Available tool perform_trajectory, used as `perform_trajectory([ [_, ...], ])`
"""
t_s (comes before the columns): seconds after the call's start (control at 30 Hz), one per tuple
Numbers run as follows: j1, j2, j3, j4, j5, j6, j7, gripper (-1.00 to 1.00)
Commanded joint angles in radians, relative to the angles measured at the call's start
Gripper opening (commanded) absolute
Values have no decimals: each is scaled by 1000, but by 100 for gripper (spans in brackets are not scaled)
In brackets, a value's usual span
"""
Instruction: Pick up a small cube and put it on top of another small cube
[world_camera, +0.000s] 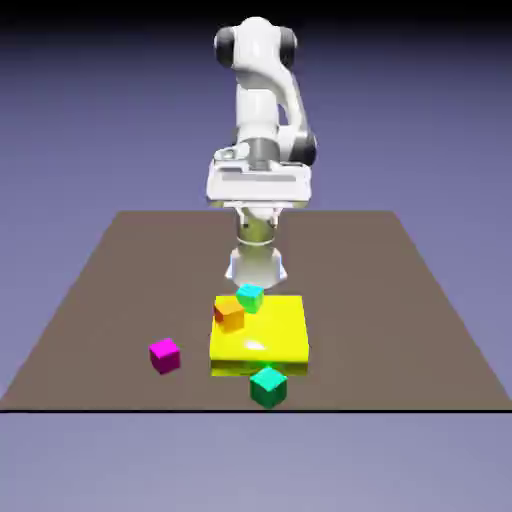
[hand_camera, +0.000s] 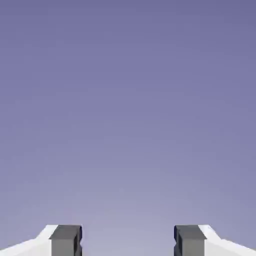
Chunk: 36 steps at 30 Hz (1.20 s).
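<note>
Hanging above the table (world_camera: 120, 290), the gripper (world_camera: 256, 272) points outward, high in front of the robot's base, its fingers (hand_camera: 66, 240) spread wide apart with nothing between them. The hand view shows only the plain violet backdrop beyond the two grey tips. On the yellow slab's far edge lies a cyan cube (world_camera: 250, 297), tilted, well below the gripper. An orange cube (world_camera: 229, 314) rests at the slab's far corner toward the exterior view's left, touching or nearly touching the cyan one; I cannot tell which. A green cube (world_camera: 268, 387) sits on the table against the slab's near edge, close to the table's near edge. A magenta cube (world_camera: 165, 355) lies on the table apart from the slab, toward the exterior view's left.
</note>
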Motion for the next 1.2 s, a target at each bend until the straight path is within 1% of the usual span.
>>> perform_trajectory([
  [0.0, 3, 36, 4, 32, -13, -38, -8, 0],
  [1.07, 85, 1196, 134, 1038, -435, -1247, -270, 0],
  [1.13, 87, 1221, 136, 1060, -444, -1273, -276, 0],
  [1.17, 80, 1236, 130, 1031, -455, -1230, -266, 0],
])
